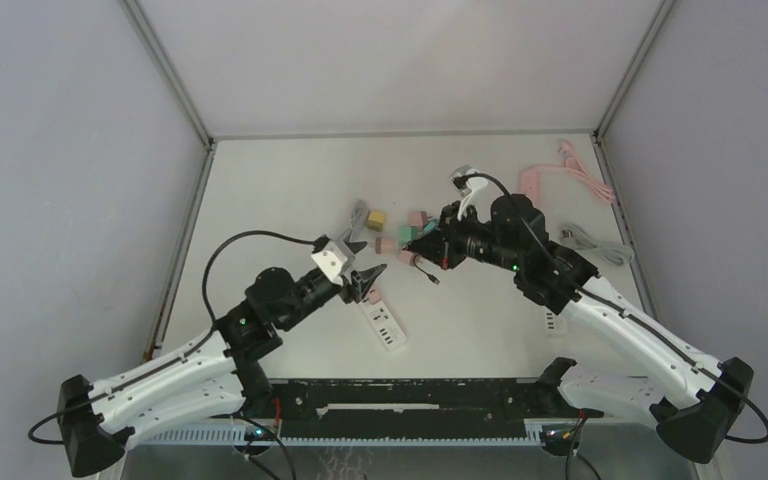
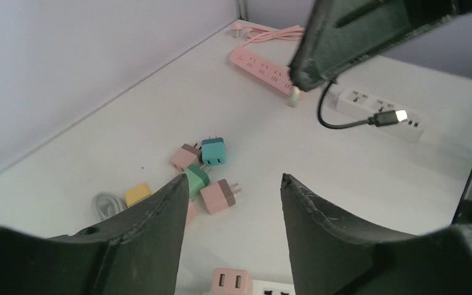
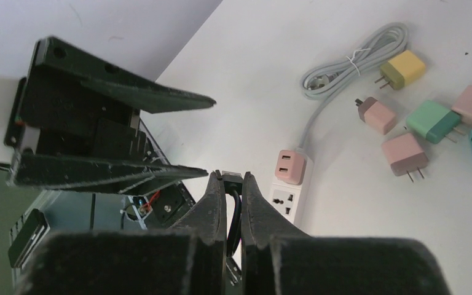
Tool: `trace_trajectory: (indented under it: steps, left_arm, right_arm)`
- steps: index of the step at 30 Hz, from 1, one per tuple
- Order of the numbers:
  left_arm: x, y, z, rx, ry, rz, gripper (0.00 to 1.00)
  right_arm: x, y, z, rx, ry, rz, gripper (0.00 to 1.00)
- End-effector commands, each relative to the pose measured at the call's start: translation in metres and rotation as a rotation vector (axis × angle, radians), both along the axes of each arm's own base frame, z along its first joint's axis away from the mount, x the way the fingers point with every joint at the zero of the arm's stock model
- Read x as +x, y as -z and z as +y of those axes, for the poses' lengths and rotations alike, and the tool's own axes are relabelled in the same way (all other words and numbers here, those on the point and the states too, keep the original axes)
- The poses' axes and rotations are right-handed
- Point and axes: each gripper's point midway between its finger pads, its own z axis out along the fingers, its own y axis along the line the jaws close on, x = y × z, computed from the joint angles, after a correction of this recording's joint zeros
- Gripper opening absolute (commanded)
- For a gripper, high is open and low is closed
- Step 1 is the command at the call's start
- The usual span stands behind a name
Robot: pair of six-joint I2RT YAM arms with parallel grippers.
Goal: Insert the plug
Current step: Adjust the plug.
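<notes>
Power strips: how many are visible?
3: white strip with pink adapter, centre; pink strip, far right; second white strip, partly under the right arm. The arms may hide more.

1. The top external view sits high above and behind the arm bases (image 1: 85, 430), looking down and forward over the table (image 1: 290, 180) (the farthest of the three).
2. The left wrist view rides low and close, looking between the fingers of the left gripper (image 2: 230, 181) toward the far right corner.
3. The right wrist view, equally close, looks past the right gripper (image 3: 233, 177) and its pinched black cable (image 3: 234, 209) toward the near left edge.
4. All three share the coloured chargers (image 2: 200, 177). Both wrist views share the pink adapter (image 3: 291, 166), and each catches the other gripper.
</notes>
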Motion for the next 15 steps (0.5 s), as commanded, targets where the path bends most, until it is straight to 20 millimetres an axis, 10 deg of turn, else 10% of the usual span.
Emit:
trace_trajectory:
  steps: [1, 15]
  left_arm:
    - [0.007, 0.002, 0.022, -0.153, -0.149, 0.156, 0.64]
    - [-0.003, 0.082, 0.063, -0.431, -0.427, 0.652, 0.85]
  right_arm:
    - [-0.007, -0.02, -0.004, -0.003, -0.062, -0.088, 0.0]
    - [-0.01, 0.023, -0.011, -0.192, -0.057, -0.064, 0.0]
